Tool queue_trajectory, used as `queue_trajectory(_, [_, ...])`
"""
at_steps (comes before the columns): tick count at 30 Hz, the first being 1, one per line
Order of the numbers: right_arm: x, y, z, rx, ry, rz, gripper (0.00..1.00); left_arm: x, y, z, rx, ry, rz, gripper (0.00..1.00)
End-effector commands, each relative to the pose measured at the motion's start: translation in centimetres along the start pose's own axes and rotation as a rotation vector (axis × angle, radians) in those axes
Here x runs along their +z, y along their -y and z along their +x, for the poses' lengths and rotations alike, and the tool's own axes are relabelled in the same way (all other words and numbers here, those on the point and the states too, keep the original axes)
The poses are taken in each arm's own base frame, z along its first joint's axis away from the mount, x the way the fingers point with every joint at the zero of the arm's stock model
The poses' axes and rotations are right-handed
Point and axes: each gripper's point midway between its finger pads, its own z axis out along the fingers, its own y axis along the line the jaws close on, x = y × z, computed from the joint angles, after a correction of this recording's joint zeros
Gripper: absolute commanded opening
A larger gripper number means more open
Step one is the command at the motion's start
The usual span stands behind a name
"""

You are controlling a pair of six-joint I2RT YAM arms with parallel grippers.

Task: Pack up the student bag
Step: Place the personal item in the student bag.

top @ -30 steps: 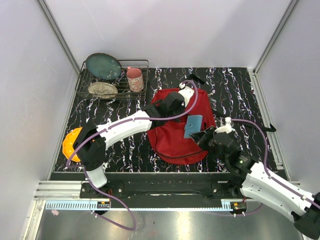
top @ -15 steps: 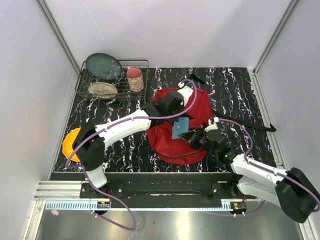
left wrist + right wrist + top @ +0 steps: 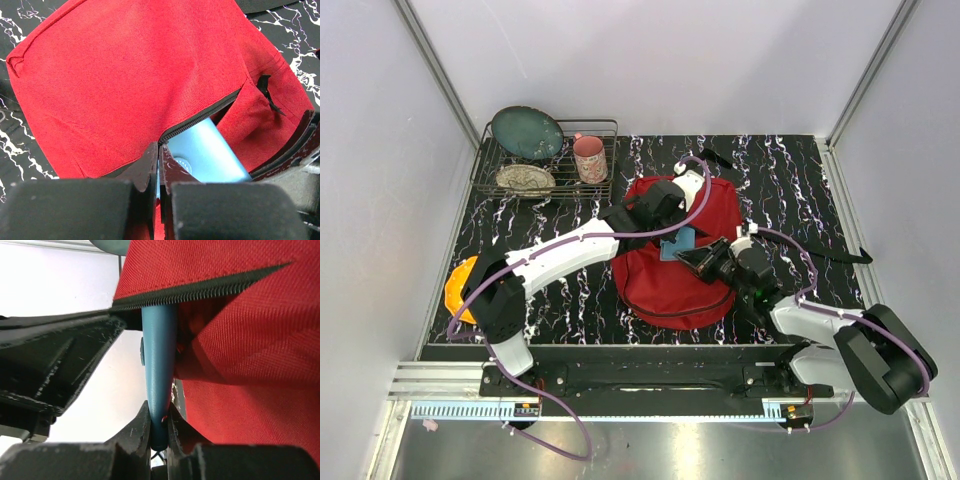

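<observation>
**Top view.** We find the student bag (image 3: 670,290) lying flat at the centre of the frame on the dark marbled table (image 3: 790,180). The left gripper (image 3: 668,225) is over its upper half. The right gripper (image 3: 695,257) comes in from the right and touches the bag at mid-height. A blue flat item (image 3: 677,243) shows between the two grippers.

**Left wrist view.** Red fabric fills the frame. The zipper (image 3: 200,117) runs from the centre up to the right, and the blue flat item (image 3: 207,157) shows beneath it, partly inside the opening. The left fingers are clenched at the bottom centre, with their tips meeting at the low end of the zipper. We judge that they pinch the lip of the opening, though the fabric between the pads is hardly visible.

**Right wrist view.** The right fingers (image 3: 145,427) grasp the lower edge of the blue item, which stands on edge at the centre. Its far end passes under the zipper (image 3: 200,290) at the top. The bag's fabric lies against it on the right.

**Handling.** We judge the bag to be soft, limp and fairly light. It would sag and fold if taken by loose cloth. The zipper lip, the seams and the straps offer the firmest hold. The mouth will likely close unless the lip is held up.
</observation>
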Motion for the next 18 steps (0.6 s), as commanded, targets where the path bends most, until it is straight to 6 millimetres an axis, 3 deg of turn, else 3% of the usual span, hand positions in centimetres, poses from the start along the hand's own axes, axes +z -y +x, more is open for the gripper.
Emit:
queue_trajectory(1, [-0.3,-4.1,-2.0,-0.020,0.048,-0.143,0.06,-3.0,0.7,-3.8,-0.045,0.113,0.052,0.00])
queue_trajectory(8, [0.3,-5.2,-3.9,-0.017,0.094,-0.156,0.06,-3.7,1.5,-3.6,-0.049,0.108,0.076,0.00])
queue_trajectory(18, [3.0,-5.7,-5.9,-0.032,0.177,-0.215,0.08,-4.2,2.4,-4.3,-0.056,0.119,0.102,0.00])
